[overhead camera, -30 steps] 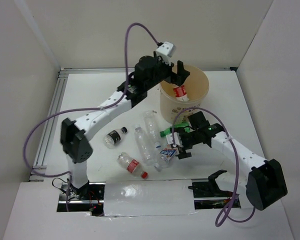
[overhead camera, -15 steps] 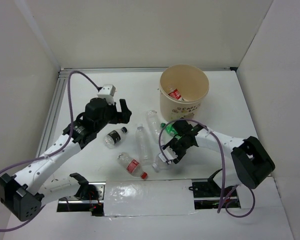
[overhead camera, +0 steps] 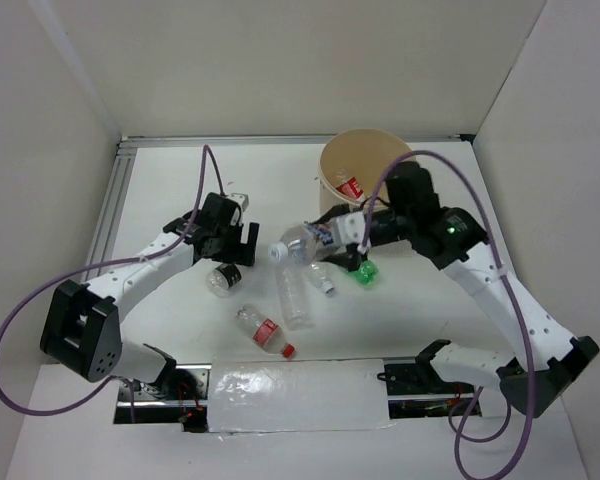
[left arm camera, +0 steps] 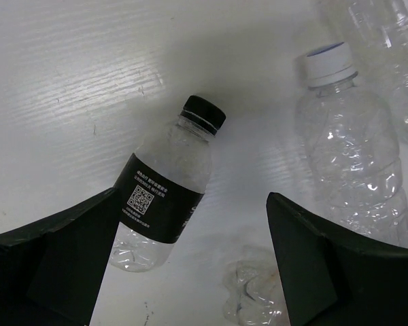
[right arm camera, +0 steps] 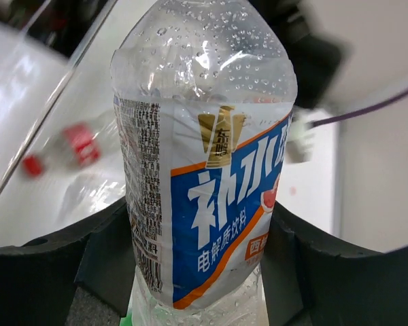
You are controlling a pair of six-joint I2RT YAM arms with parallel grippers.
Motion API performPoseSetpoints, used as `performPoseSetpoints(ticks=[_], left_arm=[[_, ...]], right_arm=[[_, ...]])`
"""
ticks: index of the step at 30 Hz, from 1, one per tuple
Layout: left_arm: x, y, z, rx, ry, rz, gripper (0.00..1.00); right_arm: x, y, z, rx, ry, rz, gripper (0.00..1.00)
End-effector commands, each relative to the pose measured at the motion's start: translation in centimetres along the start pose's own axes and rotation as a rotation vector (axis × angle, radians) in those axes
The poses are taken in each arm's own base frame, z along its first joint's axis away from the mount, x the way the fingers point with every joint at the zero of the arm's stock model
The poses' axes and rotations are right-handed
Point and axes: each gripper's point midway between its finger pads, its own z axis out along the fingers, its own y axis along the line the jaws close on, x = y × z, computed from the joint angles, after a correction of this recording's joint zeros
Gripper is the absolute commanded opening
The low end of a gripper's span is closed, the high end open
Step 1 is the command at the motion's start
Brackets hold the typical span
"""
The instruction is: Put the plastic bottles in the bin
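The right gripper (overhead camera: pixel 348 237) is clamped around a clear plastic bottle with a blue-and-white label (overhead camera: pixel 320 241). It holds the bottle sideways, with the narrow end pointing toward the left arm. In the right wrist view both black fingers (right arm camera: pixel 61 272) press against the bottle's lower sides, and its label carries an orange stripe. The held bottle is just in front of the large round beige bin (overhead camera: pixel 358 150), outside it. Part of the right arm covers the bin's near wall. A small bottle with a red label (overhead camera: pixel 352 186) lies inside the bin.

The left gripper (overhead camera: pixel 237 245) has its jaws spread wide and holds nothing. It hovers over a small clear plastic bottle with a black label and black cap (left arm camera: pixel 160 207), which lies flat on the white table (overhead camera: pixel 160 180) between the two fingers.

Just beside that bottle lies a longer clear bottle with a white cap (left arm camera: pixel 350 156). A clear bottle with a red label and red cap (overhead camera: pixel 263 332) rests nearer the arm bases. A green bottle (overhead camera: pixel 365 272) lies on the table below the right gripper, near the foot of the bin.
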Motion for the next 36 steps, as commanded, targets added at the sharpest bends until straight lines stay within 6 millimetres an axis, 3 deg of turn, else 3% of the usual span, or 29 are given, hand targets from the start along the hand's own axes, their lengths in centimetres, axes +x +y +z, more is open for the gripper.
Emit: performPoseSetpoints(ticks=[1, 4, 6, 7, 8, 13, 14, 16, 17, 19, 22, 24, 26, 28, 29, 31, 33, 34, 35, 36], left_arm=[[-0.6, -0.1, 0.0, 0.014, 0.015, 0.059, 1.00], [-0.1, 0.6, 0.6, -0.020, 0.043, 0.080, 1.00], [0.0, 0.9, 0.9, -0.041, 0.049, 0.081, 1.00], [0.7, 1.3, 1.4, -0.057, 0.079, 0.093, 1.00], [0.6, 1.5, 1.4, -0.071, 0.076, 0.094, 1.00], [1.7, 2.1, 2.8, -0.122, 0.125, 0.129, 1.00], [1.9, 2.1, 3.0, -0.124, 0.134, 0.130, 1.00], [2.6, 2.3, 3.8, -0.132, 0.169, 0.144, 1.00], [2.9, 2.6, 4.0, -0.144, 0.179, 0.146, 1.00], [3.5, 2.7, 4.7, -0.151, 0.208, 0.149, 1.00], [4.2, 2.8, 5.2, -0.144, 0.230, 0.159, 0.95], [4.6, 2.5, 5.4, -0.143, 0.243, 0.168, 0.87], [4.5, 2.2, 5.3, -0.138, 0.244, 0.176, 0.65], [3.5, 2.1, 4.3, -0.143, 0.225, 0.176, 0.45], [2.9, 1.7, 3.7, -0.135, 0.210, 0.182, 0.31], [-0.9, 0.2, 1.0, -0.102, 0.098, 0.169, 0.21], [-4.2, -1.5, -1.7, -0.038, 0.003, 0.157, 0.19], [-6.2, -2.5, -3.3, 0.001, -0.060, 0.140, 0.18], [-10.1, -4.4, -6.5, 0.066, -0.186, 0.137, 0.18], [-12.6, -6.4, -8.3, 0.156, -0.273, 0.126, 0.18]], right_arm=[[-7.2, -5.5, -2.6, 0.161, -0.232, 0.169, 0.25], [-6.7, -10.9, -5.0, 0.401, -0.198, 0.185, 0.25], [-4.2, -13.8, -7.0, 0.550, -0.123, 0.199, 0.26], [-2.2, -14.7, -7.1, 0.585, -0.091, 0.218, 0.26], [-0.4, -15.7, -8.6, 0.640, -0.054, 0.241, 0.26], [8.4, -16.7, -11.2, 0.726, 0.066, 0.409, 0.34], [9.6, -16.8, -11.7, 0.738, 0.082, 0.428, 0.40], [11.4, -16.1, -12.5, 0.722, 0.100, 0.487, 0.64], [12.1, -16.1, -12.3, 0.706, 0.121, 0.481, 0.87], [12.9, -15.8, -12.9, 0.706, 0.135, 0.516, 1.00], [11.8, -15.1, -13.2, 0.683, 0.094, 0.523, 1.00], [10.6, -14.6, -13.6, 0.676, 0.078, 0.510, 1.00], [9.2, -14.1, -13.8, 0.660, 0.050, 0.504, 1.00], [9.1, -13.3, -14.8, 0.667, 0.047, 0.529, 1.00], [8.2, -12.5, -14.8, 0.639, 0.022, 0.536, 1.00], [8.0, -11.5, -16.1, 0.629, 0.015, 0.523, 1.00], [6.9, -9.0, -15.7, 0.530, -0.026, 0.489, 0.72], [6.3, -8.4, -16.2, 0.518, -0.027, 0.467, 0.40], [6.3, -7.6, -15.9, 0.497, -0.033, 0.491, 0.17], [5.5, -7.0, -15.8, 0.494, -0.034, 0.503, 0.04]])
